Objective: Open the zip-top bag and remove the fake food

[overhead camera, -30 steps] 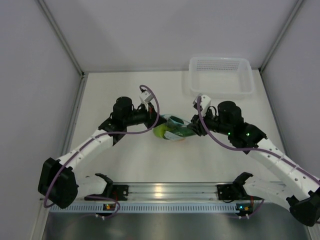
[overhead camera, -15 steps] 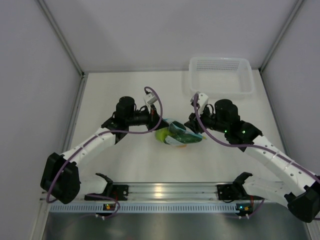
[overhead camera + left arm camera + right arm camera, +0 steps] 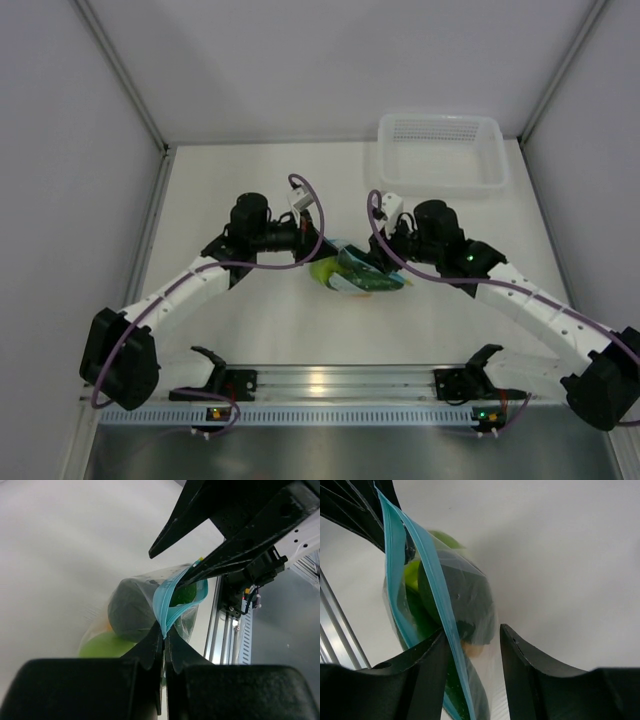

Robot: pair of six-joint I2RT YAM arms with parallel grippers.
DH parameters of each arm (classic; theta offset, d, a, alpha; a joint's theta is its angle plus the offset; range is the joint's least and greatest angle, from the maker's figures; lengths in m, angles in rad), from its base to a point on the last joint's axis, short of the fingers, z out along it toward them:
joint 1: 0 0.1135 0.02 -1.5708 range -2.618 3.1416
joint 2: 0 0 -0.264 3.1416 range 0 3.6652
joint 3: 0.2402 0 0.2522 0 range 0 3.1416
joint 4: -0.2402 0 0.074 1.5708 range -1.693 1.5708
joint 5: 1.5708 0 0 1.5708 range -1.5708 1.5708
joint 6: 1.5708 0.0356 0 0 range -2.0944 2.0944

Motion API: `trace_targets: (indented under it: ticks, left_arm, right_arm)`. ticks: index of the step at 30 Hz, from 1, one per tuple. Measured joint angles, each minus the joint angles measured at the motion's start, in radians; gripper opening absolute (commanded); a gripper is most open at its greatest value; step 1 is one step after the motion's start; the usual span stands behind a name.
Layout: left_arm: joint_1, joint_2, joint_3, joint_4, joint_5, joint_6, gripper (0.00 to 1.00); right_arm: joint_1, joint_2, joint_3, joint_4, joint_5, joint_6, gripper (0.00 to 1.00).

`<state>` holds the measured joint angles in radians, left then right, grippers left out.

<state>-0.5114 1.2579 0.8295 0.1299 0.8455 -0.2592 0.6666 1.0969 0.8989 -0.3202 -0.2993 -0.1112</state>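
The zip-top bag hangs between my two grippers at the table's middle, and the fake food inside shows green. My left gripper is shut on one end of its light blue zip strip. Through the plastic I see the dark green oval, the lime-green ball and a sliver of orange. My right gripper is open, its jaws astride the bag's top. The strip lies against its left finger. The dark green oval and the cucumber hang beyond the jaws.
A white mesh basket stands at the back right. An aluminium rail runs along the near edge. White walls close in the table at left, right and back.
My right arm has moved left, and its gripper now stands over the bag's top. My left gripper has shifted slightly right, still holding the strip. The bag has sagged a little lower.
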Motion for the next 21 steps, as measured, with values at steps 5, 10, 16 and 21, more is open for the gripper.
trace_targets:
  ticks: [5, 10, 16, 21]
  left_arm:
    - [0.0, -0.014, 0.0, 0.006, 0.002, -0.001, 0.0]
    - [-0.001, -0.013, 0.003, 0.002, -0.072, -0.008, 0.0]
    - [-0.004, 0.061, 0.125, -0.105, -0.238, -0.013, 0.47]
    - [0.001, 0.088, 0.19, -0.149, -0.373, -0.09, 0.74]
  right_arm:
    - [0.0, 0.01, -0.005, 0.006, 0.003, -0.002, 0.0]
    - [0.0, 0.01, -0.005, 0.008, 0.011, 0.019, 0.0]
    - [0.021, 0.01, -0.004, 0.045, 0.116, 0.137, 0.0]
    - [0.048, 0.01, -0.006, 0.054, 0.289, 0.301, 0.0]
